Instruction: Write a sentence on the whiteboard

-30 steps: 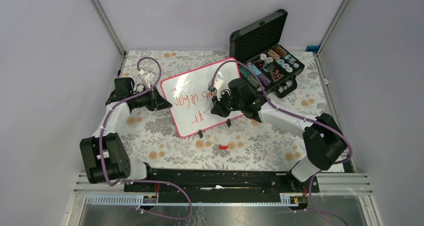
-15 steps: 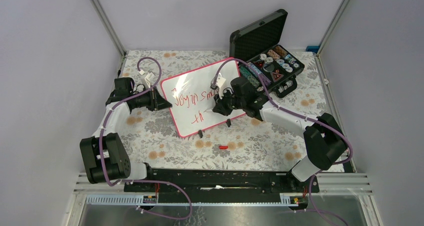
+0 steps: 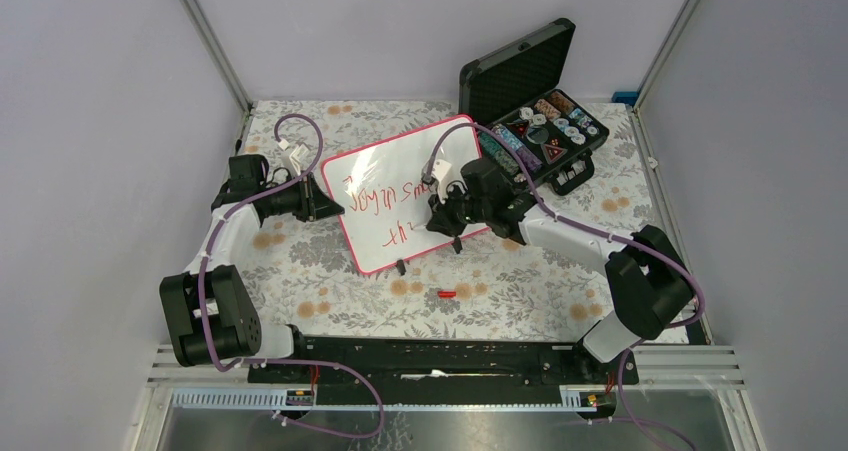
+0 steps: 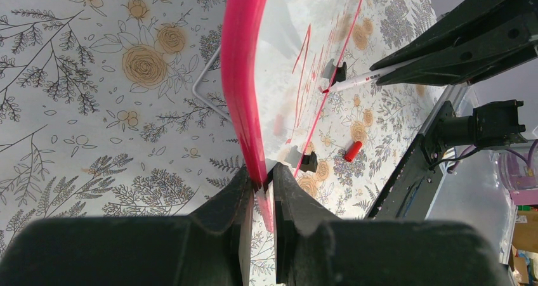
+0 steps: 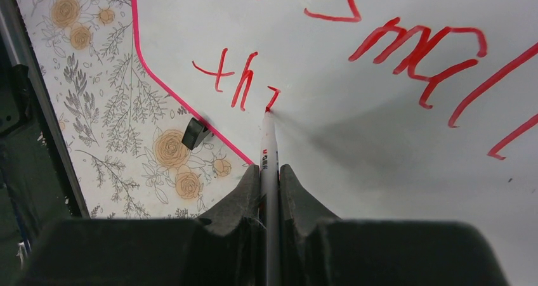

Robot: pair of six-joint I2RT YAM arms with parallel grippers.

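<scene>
The whiteboard [image 3: 395, 186] with a pink-red rim lies tilted on the table. My left gripper [image 3: 328, 203] is shut on its left rim [image 4: 244, 108]. The sentence [image 3: 385, 196] in red reads roughly "Joy in small" on the top line, with "th" and a fresh stroke [image 5: 244, 80] below. My right gripper [image 3: 440, 214] is shut on a white marker [image 5: 268, 146]. The marker's red tip touches the board just right of the "th". The marker also shows in the left wrist view [image 4: 358, 80].
An open black case [image 3: 535, 111] with small parts stands at the back right, close to the right arm. A red marker cap [image 3: 446, 294] lies on the floral tablecloth in front of the board. The board's black clip feet [image 3: 400, 266] stand at its near edge.
The right gripper has shifted slightly right along the second line, and a new short red stroke has appeared after "th". The left gripper has not moved.
</scene>
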